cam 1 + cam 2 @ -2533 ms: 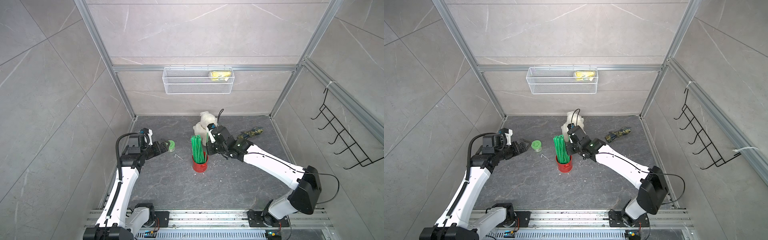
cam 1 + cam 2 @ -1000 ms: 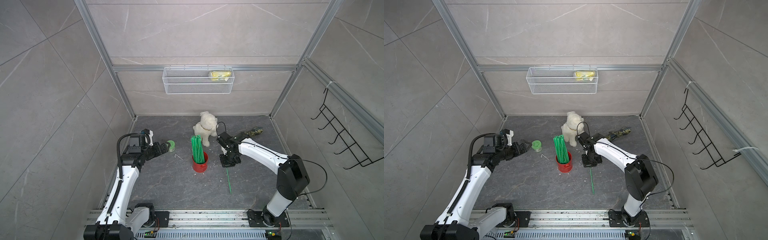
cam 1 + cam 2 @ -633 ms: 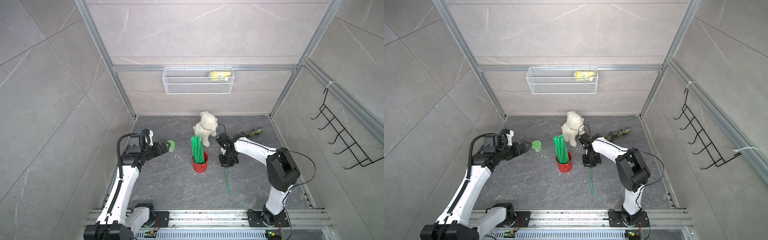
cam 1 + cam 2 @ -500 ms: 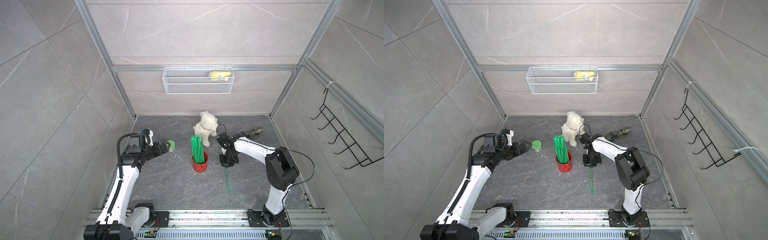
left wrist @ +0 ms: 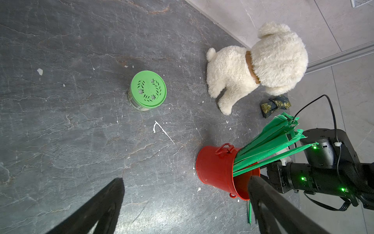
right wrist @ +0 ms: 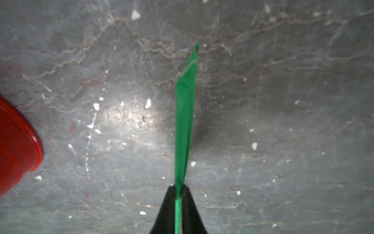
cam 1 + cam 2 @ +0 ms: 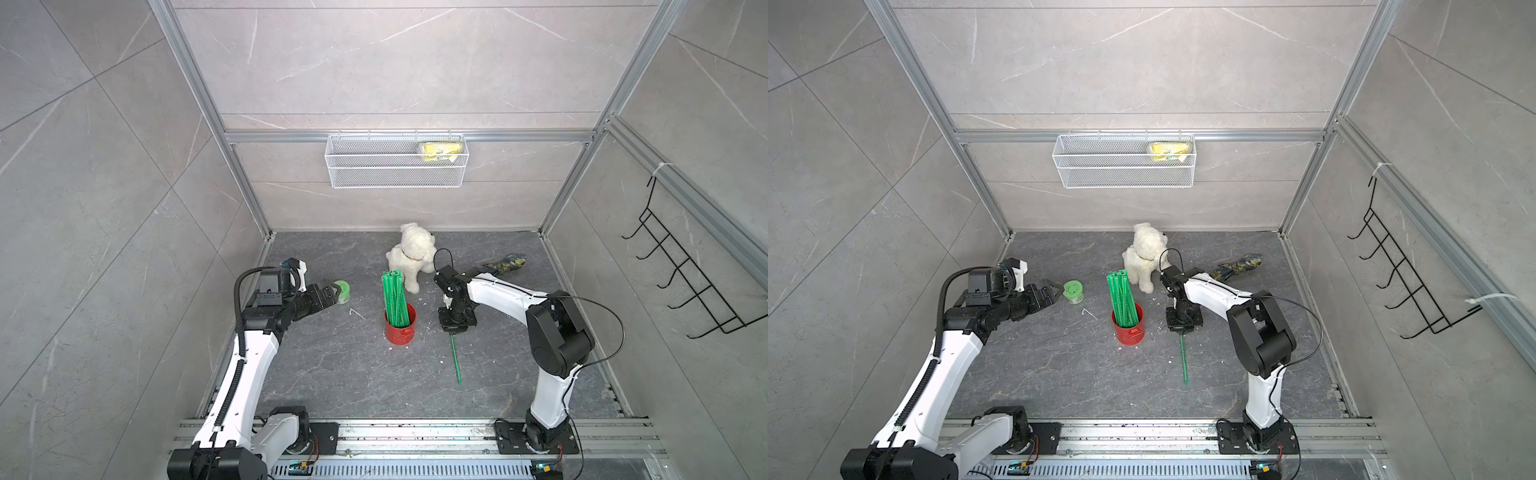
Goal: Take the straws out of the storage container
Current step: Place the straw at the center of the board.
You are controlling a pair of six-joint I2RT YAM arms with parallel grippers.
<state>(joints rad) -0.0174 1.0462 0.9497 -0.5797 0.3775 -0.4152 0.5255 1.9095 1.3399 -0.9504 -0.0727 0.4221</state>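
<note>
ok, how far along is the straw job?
Done: nothing fully let go yet.
In hand: one straw is out of the red can and down on the floor beside it, its end pinched between the right gripper fingers.
Left: the bundle of straws stands in the can, so nearly all of them remain. The left gripper is open and empty, near the green-lidded jar.

The blurred can [image 6: 16,141] is cut by the right wrist view's edge. Beside the can, a straw's [image 6: 185,113] near end hides between the right end effector's [image 6: 178,188] fingers [image 6: 167,208]. Inside the can, the straws' [image 5: 267,141] lower ends are hidden.
</note>
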